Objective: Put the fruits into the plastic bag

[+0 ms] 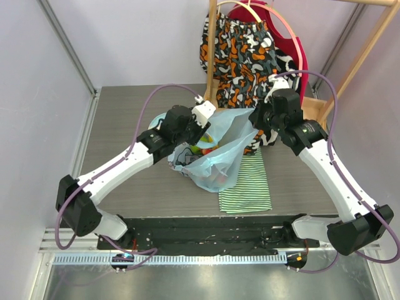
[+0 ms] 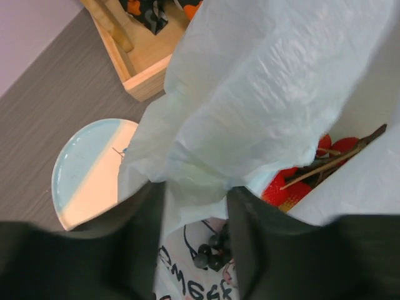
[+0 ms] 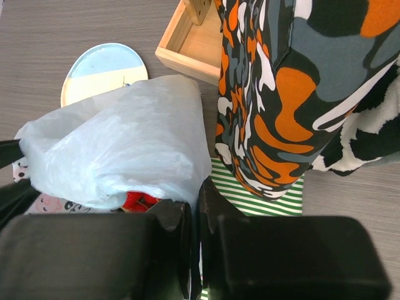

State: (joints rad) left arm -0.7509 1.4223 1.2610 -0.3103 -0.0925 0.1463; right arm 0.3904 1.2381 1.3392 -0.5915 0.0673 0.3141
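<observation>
One light-blue plastic bag (image 1: pixel 215 165) stands mid-table, thin, crinkled and translucent, with black lettering on its near side. One gripper holds its mouth spread. The left gripper (image 2: pixel 197 190) is closing its jaws on a bunched fold of the bag's left rim. The right gripper (image 3: pixel 195 200) has its jaws pressed almost together on the film at the right rim.

Inside the bag lie several red strawberries (image 2: pixel 284 187), at least three, with a brown twiggy stem across them. A cluster of small dark grapes (image 2: pixel 209 255) shows low by the lettering.

One round plate (image 2: pixel 81 162), half pale blue and half cream, lies flat on the grey wood-grain table (image 1: pixel 125 106), just left of the bag. One green-and-white striped cloth (image 1: pixel 247 184) lies folded at the bag's near right. At the far edge, one orange, black and white patterned garment (image 1: pixel 240 53) hangs on a wooden rack (image 1: pixel 213 62).
</observation>
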